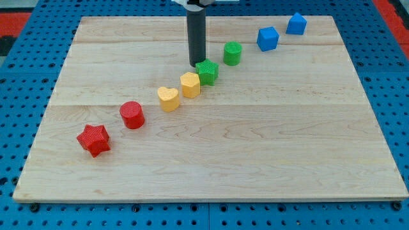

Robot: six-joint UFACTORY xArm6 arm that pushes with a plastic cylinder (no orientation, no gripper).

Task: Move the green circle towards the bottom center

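The green circle (232,53) is a short green cylinder on the wooden board (268,140), above the board's centre and a little to the view's right. My tip (196,64) is the lower end of the dark rod, down on the board to the left of and below the green circle, with a gap between them. The tip stands right against the top-left side of a green star block (207,71), which lies between it and the board's middle.
A diagonal row of blocks runs from lower left to upper right: red star (94,140), red cylinder (132,114), yellow heart (169,98), yellow hexagon (190,84), then the greens, a blue cube (268,38) and a blue house-shaped block (296,23).
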